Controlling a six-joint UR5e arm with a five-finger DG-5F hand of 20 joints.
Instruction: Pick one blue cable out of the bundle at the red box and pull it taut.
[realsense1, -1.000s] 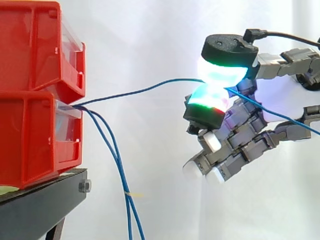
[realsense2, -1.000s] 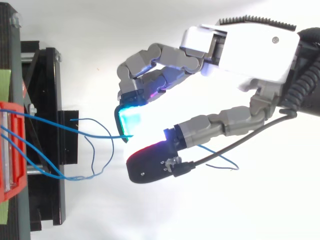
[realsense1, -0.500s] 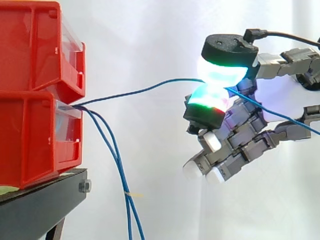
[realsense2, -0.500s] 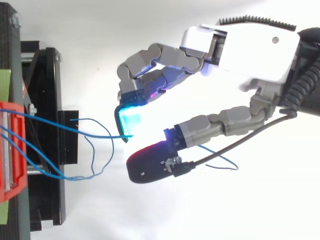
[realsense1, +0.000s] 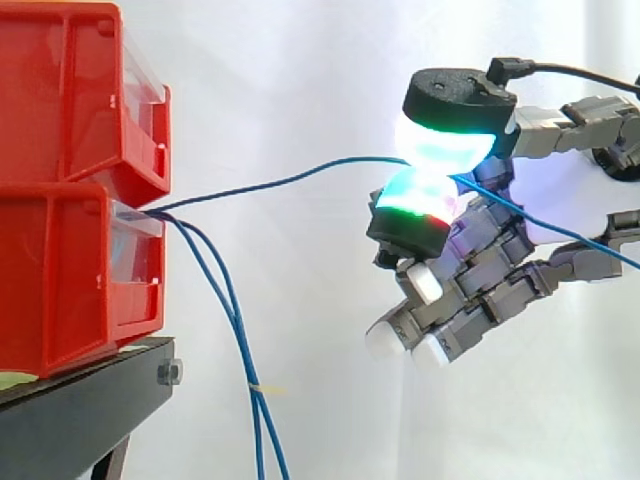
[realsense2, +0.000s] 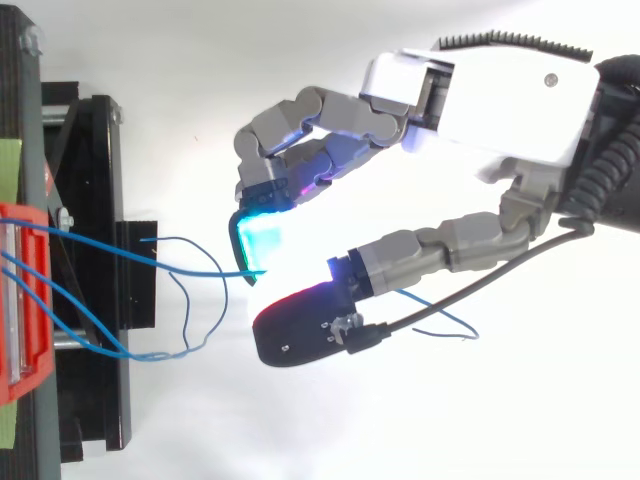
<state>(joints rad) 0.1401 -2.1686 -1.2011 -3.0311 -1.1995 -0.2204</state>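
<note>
Two red boxes (realsense1: 70, 190) are stacked on a black stand at the left. Several thin blue cables come out between them. One blue cable (realsense1: 280, 181) runs in a shallow curve from the boxes to my hand (realsense1: 470, 230) at the right, where it is pinched between the thumb pad and a fingertip pad (realsense1: 415, 195) that glow white, green and red. Its free end trails off right below the hand (realsense2: 480, 110). Two other blue cables (realsense1: 235, 330) hang down from the boxes. The remaining fingers are curled below the pinch.
The black stand (realsense1: 80, 410) carries the boxes at the lower left; from above, its black frame (realsense2: 95, 270) sits left of the hand. Loose loops of blue cable (realsense2: 185, 300) lie between stand and hand. A white curtain stands behind.
</note>
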